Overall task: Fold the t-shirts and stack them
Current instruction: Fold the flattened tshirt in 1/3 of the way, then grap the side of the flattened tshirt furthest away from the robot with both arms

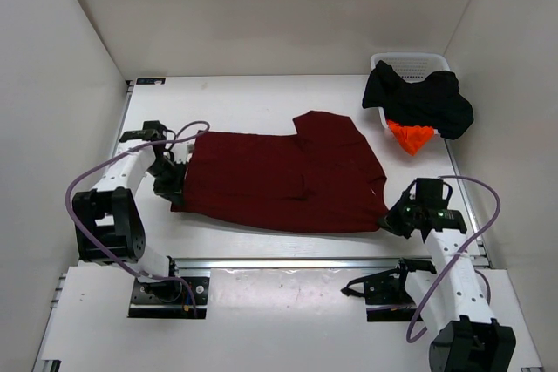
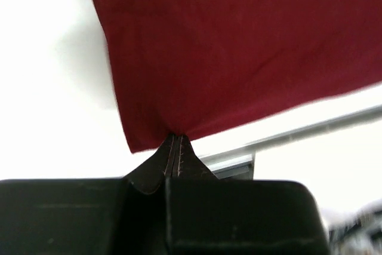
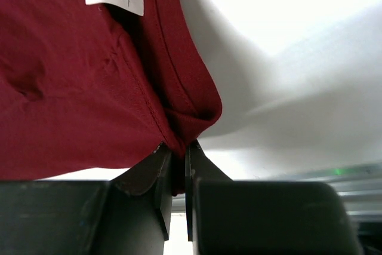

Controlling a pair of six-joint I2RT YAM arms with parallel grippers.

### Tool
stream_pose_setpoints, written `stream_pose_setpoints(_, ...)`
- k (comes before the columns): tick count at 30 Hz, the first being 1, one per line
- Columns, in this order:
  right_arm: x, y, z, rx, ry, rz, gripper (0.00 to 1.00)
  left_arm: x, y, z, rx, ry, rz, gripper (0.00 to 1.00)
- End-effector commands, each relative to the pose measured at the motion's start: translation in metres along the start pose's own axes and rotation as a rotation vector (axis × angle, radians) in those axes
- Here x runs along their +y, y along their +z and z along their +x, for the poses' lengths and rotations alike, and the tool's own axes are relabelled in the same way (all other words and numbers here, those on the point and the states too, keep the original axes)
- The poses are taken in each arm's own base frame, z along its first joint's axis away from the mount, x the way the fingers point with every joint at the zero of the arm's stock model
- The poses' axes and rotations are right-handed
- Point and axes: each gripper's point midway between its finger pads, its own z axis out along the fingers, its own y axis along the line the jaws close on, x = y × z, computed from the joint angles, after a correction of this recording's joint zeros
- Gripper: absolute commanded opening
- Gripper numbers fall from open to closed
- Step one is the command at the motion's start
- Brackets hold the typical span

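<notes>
The spread t-shirt [image 1: 279,180] lies across the middle of the counter [image 1: 253,98] with its near edge held up. My left gripper [image 1: 173,187] meets its left edge and my right gripper [image 1: 390,215] meets its near right corner. In the far right corner stands a basket [image 1: 418,62]. A second t-shirt [image 1: 423,100] is draped over the basket's near rim, and a third t-shirt [image 1: 410,136] hangs out beneath it.
</notes>
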Motion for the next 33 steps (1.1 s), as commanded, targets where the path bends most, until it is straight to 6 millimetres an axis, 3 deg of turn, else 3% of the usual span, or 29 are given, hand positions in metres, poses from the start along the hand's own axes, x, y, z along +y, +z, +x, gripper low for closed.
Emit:
stream_pose_setpoints(1,-0.008,-0.009,0.003,0.008,0.015,0.026,0.00,-0.010,-0.010,0.026,0.081,0.048,0.038,0.00)
stream_pose_setpoints(2,-0.007,-0.011,0.008,0.033,0.012,0.015,0.00,-0.011,-0.014,0.025,0.077,0.076,0.038,0.00)
stream_pose_setpoints(6,-0.002,-0.015,0.018,0.083,-0.043,0.008,0.02,-0.022,-0.010,0.057,0.203,0.105,0.089,0.00)
stream_pose_setpoints(8,-0.003,-0.015,0.022,0.098,-0.063,0.026,0.04,-0.016,-0.017,0.055,0.159,0.112,0.046,0.00)
stream_pose_setpoints(11,-0.003,-0.021,0.020,0.104,-0.074,0.043,0.05,-0.022,-0.017,0.071,0.234,0.206,0.007,0.03)
stream_pose_setpoints(13,-0.001,-0.025,0.016,0.110,-0.099,0.034,0.11,-0.023,-0.016,0.082,0.260,0.215,-0.004,0.09)
stream_pose_setpoints(14,-0.003,-0.027,0.011,0.098,-0.118,0.052,0.25,-0.020,-0.016,0.086,0.265,0.224,-0.028,0.17)
stream_pose_setpoints(15,0.002,-0.032,0.011,0.108,-0.145,0.053,0.32,-0.019,-0.017,0.086,0.258,0.223,-0.033,0.31)
stream_pose_setpoints(16,0.001,-0.034,0.008,0.097,-0.177,0.072,0.40,-0.016,-0.018,0.087,0.257,0.208,-0.042,0.36)
stream_pose_setpoints(18,0.008,-0.047,0.004,0.111,-0.255,0.105,0.48,-0.008,-0.016,0.098,0.284,0.188,-0.072,0.69)
stream_pose_setpoints(19,0.006,-0.050,-0.001,0.101,-0.287,0.138,0.50,-0.004,-0.016,0.102,0.288,0.169,-0.084,0.79)
stream_pose_setpoints(20,0.014,-0.058,-0.008,0.099,-0.336,0.153,0.51,0.000,-0.016,0.108,0.296,0.164,-0.105,0.80)
stream_pose_setpoints(21,0.030,-0.067,-0.016,0.088,-0.387,0.138,0.51,0.003,-0.016,0.108,0.285,0.154,-0.128,0.93)
stream_pose_setpoints(23,0.069,-0.075,-0.026,0.075,-0.543,0.060,0.51,0.011,-0.021,0.098,0.212,0.099,-0.158,0.93)
stream_pose_setpoints(25,0.136,-0.074,-0.035,0.047,-0.740,-0.056,0.54,0.021,-0.039,0.059,0.063,0.102,-0.232,0.94)
stream_pose_setpoints(26,0.152,-0.071,-0.038,0.041,-0.805,-0.067,0.56,0.026,-0.048,0.029,-0.035,0.105,-0.271,0.96)
stream_pose_setpoints(28,0.209,-0.042,-0.066,0.033,-0.865,-0.106,0.56,0.030,-0.059,-0.015,-0.154,0.125,-0.322,0.98)
stream_pose_setpoints(29,0.217,-0.010,-0.070,0.082,-0.865,-0.062,0.56,0.034,-0.064,-0.044,-0.213,0.110,-0.334,0.98)
stream_pose_setpoints(30,0.255,-0.014,-0.089,0.026,-0.859,-0.133,0.55,0.033,-0.063,-0.057,-0.228,0.100,-0.324,0.98)
stream_pose_setpoints(32,0.310,0.024,-0.126,-0.003,-0.810,-0.164,0.56,0.034,-0.051,-0.103,-0.241,0.062,-0.276,0.98)
stream_pose_setpoints(33,0.319,0.036,-0.138,-0.023,-0.807,-0.151,0.55,0.033,-0.045,-0.111,-0.238,0.028,-0.239,0.97)
